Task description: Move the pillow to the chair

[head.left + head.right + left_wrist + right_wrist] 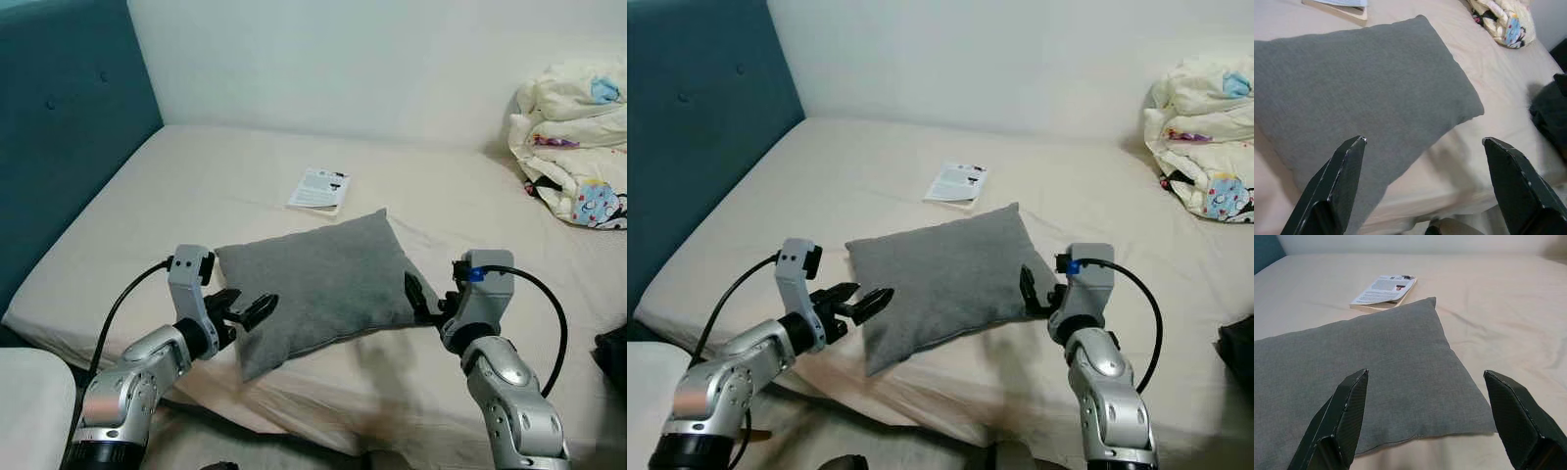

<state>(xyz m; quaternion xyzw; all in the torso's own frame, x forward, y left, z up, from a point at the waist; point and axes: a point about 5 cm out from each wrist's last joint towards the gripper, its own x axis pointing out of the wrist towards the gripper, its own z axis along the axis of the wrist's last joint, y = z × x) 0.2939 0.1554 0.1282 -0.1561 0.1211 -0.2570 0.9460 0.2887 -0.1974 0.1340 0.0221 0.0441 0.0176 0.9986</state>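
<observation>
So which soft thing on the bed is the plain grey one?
The grey pillow, lying flat between the left gripper and right gripper. The other soft thing, the bundled blanket by the wall, is cream with colourful cartoon prints.

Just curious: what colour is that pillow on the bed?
Plain grey pillow, clearest in the right wrist view.

Bedroom in a home, bed (pixel 196 196) w/ teal headboard (pixel 59 127), bundled duvet (pixel 573 137), book (pixel 319 189)
</observation>
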